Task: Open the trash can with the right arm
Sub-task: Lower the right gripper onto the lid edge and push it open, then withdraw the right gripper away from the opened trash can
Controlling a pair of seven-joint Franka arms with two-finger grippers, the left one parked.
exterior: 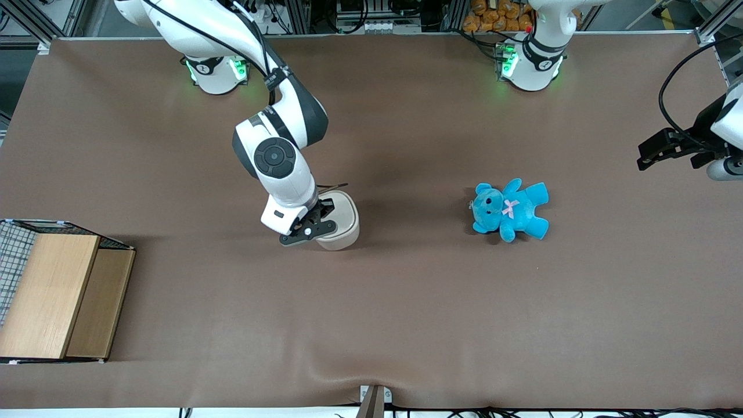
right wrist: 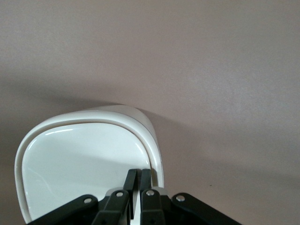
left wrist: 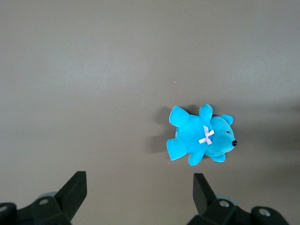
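Note:
The trash can is a small cream-white bin standing on the brown table, with its lid down. In the right wrist view the trash can shows its smooth white lid inside a rounded rim. The right arm reaches down over it. Its black gripper is directly above the lid. In the wrist view the gripper has its fingers pressed together, holding nothing, with the tips over the lid just inside the rim. I cannot tell if they touch the lid.
A blue teddy lies on the table toward the parked arm's end and also shows in the left wrist view. A wooden box with wire mesh sits at the working arm's end, nearer the front camera.

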